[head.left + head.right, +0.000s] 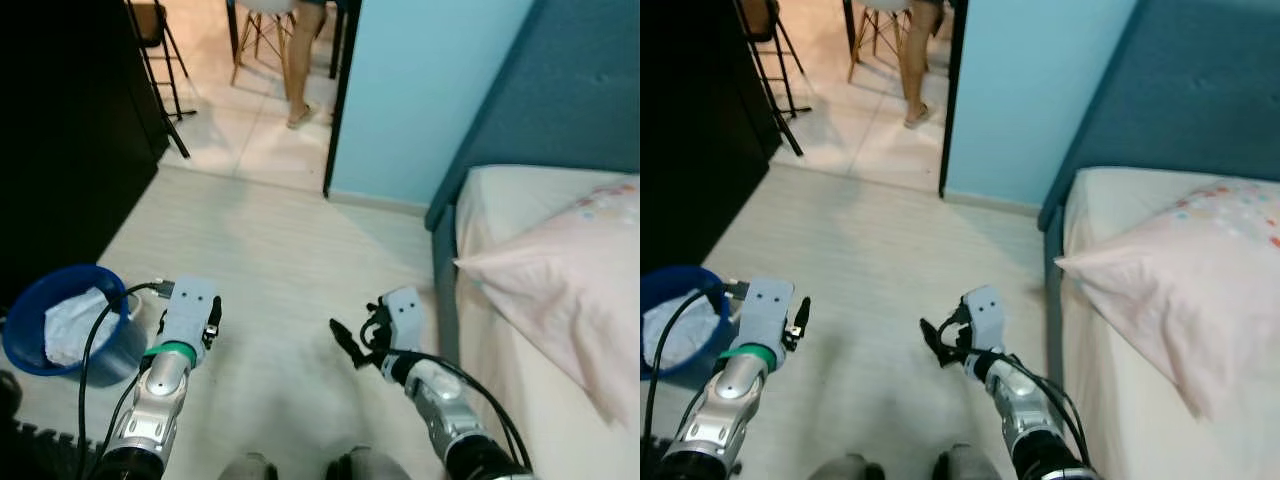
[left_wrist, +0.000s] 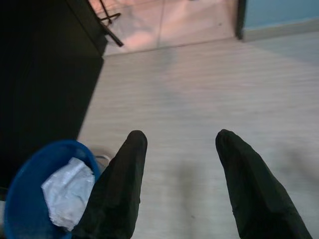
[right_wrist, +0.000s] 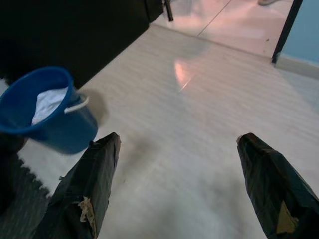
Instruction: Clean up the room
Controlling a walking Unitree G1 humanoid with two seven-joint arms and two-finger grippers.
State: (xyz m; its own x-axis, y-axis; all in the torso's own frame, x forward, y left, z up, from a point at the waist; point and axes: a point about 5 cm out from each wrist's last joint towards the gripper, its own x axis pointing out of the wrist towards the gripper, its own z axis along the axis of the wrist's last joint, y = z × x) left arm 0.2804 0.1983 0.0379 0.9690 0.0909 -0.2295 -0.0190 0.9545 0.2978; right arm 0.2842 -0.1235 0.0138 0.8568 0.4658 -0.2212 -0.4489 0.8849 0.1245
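Two grippers: left gripper (image 2: 177, 186) and right gripper (image 3: 187, 186) both spread, holding nothing.
Bucket: blue bucket (image 1: 25, 335) on floor beside your left arm, crumpled cloth (image 1: 70, 325) inside.
Handling: probably light, rigid plastic; grip its rim or wire handle.

I see pale floor (image 1: 270, 250), light blue wall (image 1: 430, 90), a bed (image 1: 500, 210) on the right with a pink pillow (image 1: 570, 280). Dark cabinet (image 1: 60, 130) on the left. Through the doorway: a person's leg (image 1: 300, 60), chair (image 1: 262, 25), black stand (image 1: 160, 80).
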